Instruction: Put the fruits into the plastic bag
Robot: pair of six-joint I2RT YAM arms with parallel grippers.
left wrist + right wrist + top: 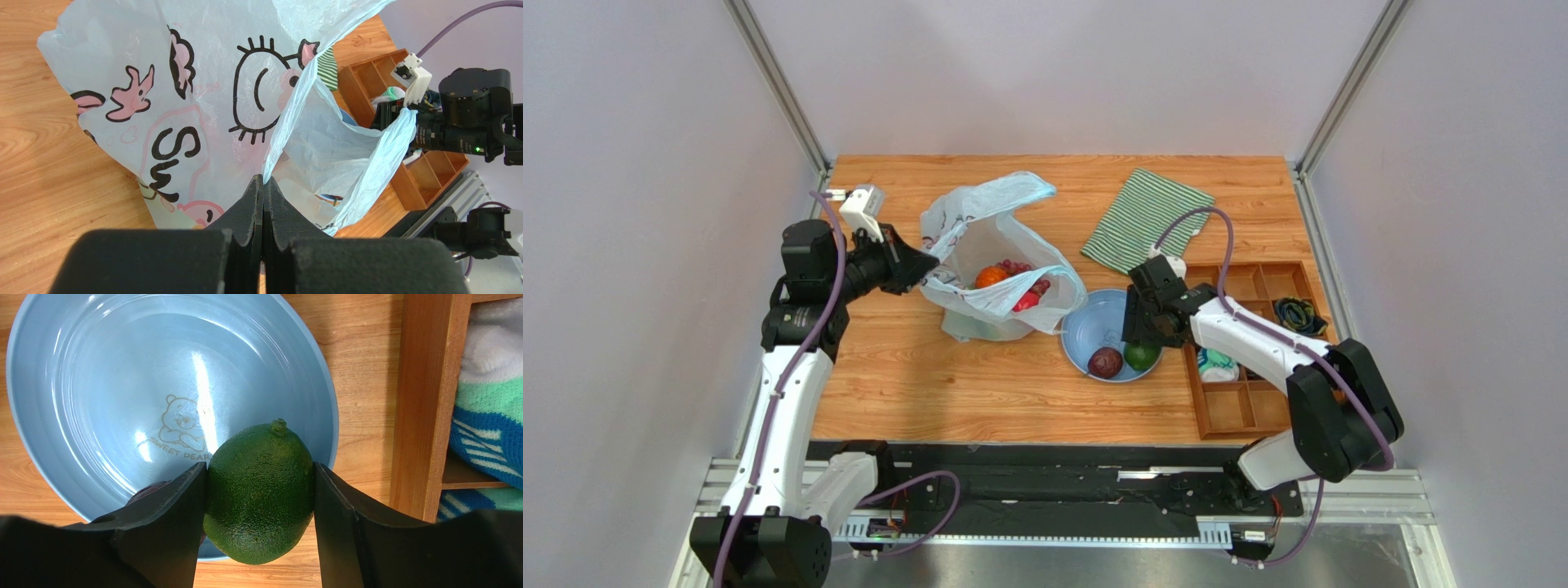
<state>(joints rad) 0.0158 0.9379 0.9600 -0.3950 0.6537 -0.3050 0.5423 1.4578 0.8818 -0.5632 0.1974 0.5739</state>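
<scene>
- 1 wooden table (pixel 928 392) bears everything; 2 arms reach in from its near edge.
- plastic bag (pixel 995 233) (pixel 184 92) stands left of centre, pale blue and translucent, printed with a cartoon face and pink shapes; its mouth gapes upward.
- wooden tray (pixel 1210 410) (pixel 423 404) with compartments sits at the right edge; knitted cloths lie in more than 1 of them.
- green striped cloth (pixel 1146 218) lies flat at the far side, between bag and tray, apart from both.
- blue plate (pixel 1087 331) (pixel 123 373) sits just right of the bag, just short of the tray's left wall.
- left gripper (pixel 918 263) (pixel 263 184) has its fingers pressed together on the bag's left rim, holding it up.
- right gripper (pixel 1140 337) (pixel 259 471) is clamped on a dark green fruit (pixel 1141 355) (pixel 261 496) over the plate's near right rim; lifted or resting, I cannot tell.
- dark purple fruit (pixel 1106 361) lies on the plate just left of it.
- orange fruit (pixel 990 277), red apple (pixel 1026 298) and grapes (pixel 1016 266) show inside the bag.
</scene>
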